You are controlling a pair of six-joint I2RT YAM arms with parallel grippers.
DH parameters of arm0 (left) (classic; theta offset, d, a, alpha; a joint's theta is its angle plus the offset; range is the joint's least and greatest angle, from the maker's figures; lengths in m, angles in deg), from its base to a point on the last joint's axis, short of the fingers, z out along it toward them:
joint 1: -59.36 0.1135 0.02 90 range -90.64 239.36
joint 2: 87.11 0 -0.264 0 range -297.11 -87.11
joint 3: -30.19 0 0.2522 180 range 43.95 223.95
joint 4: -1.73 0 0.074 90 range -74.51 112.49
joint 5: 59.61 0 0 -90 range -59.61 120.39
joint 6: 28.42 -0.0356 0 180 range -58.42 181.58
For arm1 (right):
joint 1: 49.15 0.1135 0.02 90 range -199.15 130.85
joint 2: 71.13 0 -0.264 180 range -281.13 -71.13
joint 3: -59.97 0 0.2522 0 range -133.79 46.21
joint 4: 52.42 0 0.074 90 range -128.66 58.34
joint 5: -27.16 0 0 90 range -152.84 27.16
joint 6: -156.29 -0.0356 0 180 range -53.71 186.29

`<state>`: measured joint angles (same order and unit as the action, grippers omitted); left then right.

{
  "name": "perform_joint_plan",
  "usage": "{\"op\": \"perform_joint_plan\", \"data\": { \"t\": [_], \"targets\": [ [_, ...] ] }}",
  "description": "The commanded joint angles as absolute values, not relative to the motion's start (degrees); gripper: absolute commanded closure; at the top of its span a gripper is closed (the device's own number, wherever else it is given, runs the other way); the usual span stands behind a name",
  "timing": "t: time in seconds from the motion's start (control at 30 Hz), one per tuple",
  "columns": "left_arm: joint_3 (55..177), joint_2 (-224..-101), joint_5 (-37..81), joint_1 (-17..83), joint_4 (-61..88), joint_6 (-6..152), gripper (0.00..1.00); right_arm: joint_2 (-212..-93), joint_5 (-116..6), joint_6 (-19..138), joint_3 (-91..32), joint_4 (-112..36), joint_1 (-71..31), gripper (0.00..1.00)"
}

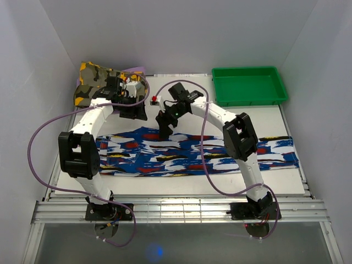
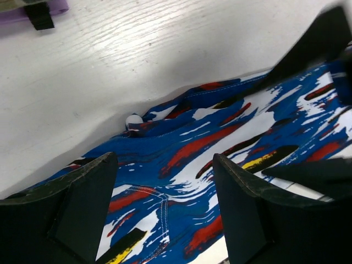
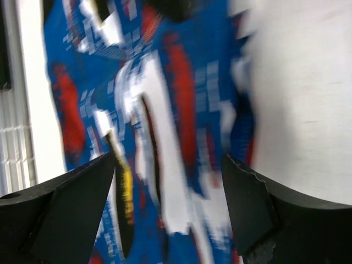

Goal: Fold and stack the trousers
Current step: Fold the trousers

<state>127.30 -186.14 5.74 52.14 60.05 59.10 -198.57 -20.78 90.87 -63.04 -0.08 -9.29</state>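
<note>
The trousers (image 1: 192, 154), royal blue with white, red, black and yellow streaks, lie spread in a long strip across the white table. My left gripper (image 1: 133, 113) hangs open and empty just above their far edge on the left; the cloth shows between its fingers in the left wrist view (image 2: 181, 159). My right gripper (image 1: 165, 133) is open and empty over the far edge near the middle. The right wrist view is blurred, with the cloth (image 3: 159, 126) below its fingers.
A green tray (image 1: 250, 85) stands at the back right. A yellow, olive and black camouflage garment (image 1: 93, 82) lies at the back left, behind the left arm. A purple cable (image 1: 38, 143) loops out to the left.
</note>
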Motion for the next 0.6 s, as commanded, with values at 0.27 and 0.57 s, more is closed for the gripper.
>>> {"op": "perform_joint_plan", "data": {
  "t": [0.27,0.57],
  "targets": [
    [130.4,-186.9,8.3,53.2,60.1,62.9,0.17,-207.3,-22.1,91.7,-72.0,2.8,-12.8,0.26],
    [136.4,-190.9,10.6,53.2,64.4,63.1,0.15,-206.4,-15.4,94.4,-70.2,6.0,-12.6,0.59]
  ]
}}
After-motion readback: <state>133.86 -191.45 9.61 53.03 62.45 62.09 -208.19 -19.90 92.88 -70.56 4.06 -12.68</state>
